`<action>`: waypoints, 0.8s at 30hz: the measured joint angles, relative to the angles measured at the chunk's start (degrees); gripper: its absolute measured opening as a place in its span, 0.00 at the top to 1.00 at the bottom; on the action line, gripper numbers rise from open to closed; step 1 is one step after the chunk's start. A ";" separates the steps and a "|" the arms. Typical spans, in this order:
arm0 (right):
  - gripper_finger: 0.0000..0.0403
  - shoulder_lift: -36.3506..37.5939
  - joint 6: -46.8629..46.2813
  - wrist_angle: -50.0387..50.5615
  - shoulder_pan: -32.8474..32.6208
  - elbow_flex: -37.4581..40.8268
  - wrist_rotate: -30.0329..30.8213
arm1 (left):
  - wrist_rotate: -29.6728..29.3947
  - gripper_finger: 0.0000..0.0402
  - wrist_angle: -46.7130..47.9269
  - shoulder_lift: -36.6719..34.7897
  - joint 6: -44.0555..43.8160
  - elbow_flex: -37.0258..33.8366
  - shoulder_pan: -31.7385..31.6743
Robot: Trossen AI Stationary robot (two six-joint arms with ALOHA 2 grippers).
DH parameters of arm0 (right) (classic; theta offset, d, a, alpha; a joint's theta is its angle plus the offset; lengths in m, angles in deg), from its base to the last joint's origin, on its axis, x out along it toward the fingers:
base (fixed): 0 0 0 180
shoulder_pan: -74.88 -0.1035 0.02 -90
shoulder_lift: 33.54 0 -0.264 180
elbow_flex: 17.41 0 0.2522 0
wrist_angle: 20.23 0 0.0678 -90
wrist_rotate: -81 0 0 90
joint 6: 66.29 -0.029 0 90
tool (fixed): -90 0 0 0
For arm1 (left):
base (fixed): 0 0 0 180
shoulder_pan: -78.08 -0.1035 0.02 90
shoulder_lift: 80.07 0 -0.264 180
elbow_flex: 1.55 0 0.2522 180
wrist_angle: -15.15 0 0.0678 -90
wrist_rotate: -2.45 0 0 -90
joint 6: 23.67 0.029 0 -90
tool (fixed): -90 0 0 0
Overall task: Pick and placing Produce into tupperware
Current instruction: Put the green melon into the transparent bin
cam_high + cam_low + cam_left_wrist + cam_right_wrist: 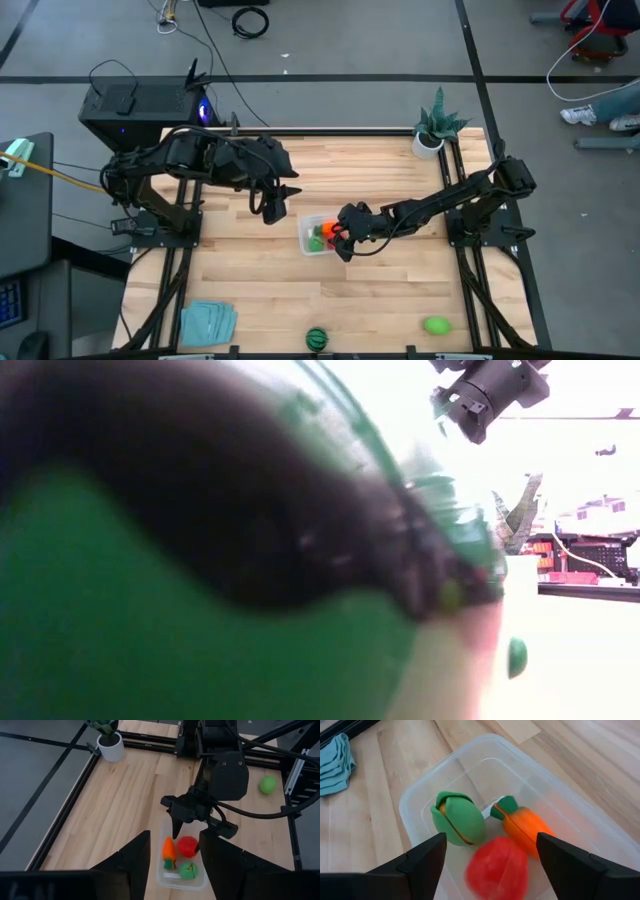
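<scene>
The clear tupperware [312, 236] sits mid-table and holds a green piece [460, 817], the orange carrot [525, 827] and a red piece [497, 867], which looks blurred. My right gripper [491, 840] hangs open just above the container, with its fingers on either side of the red piece [187, 846]. My left gripper [175, 865] is open and hovers a little toward the left and far side of the tupperware [181, 870]. A dark green striped ball [317, 338] and a light green piece [436, 325] lie near the table's near edge. The peach ball is out of view.
A folded teal cloth [207, 322] lies at the near left corner. A potted plant [435, 130] stands at the far right corner. The striped ball [200, 560] sits right at the low camera and blocks most of that view. Bare wood lies between the container and the near edge.
</scene>
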 joint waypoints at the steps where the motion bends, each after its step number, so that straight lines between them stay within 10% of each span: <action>1: 0.21 0.00 0.01 -0.02 -0.02 0.00 0.00 | 0.02 0.56 0.02 0.00 0.00 0.00 0.04; 24: 0.38 17.18 5.79 12.67 -1.68 0.00 -0.61 | 0.09 0.56 -2.07 0.00 -6.38 0.00 0.07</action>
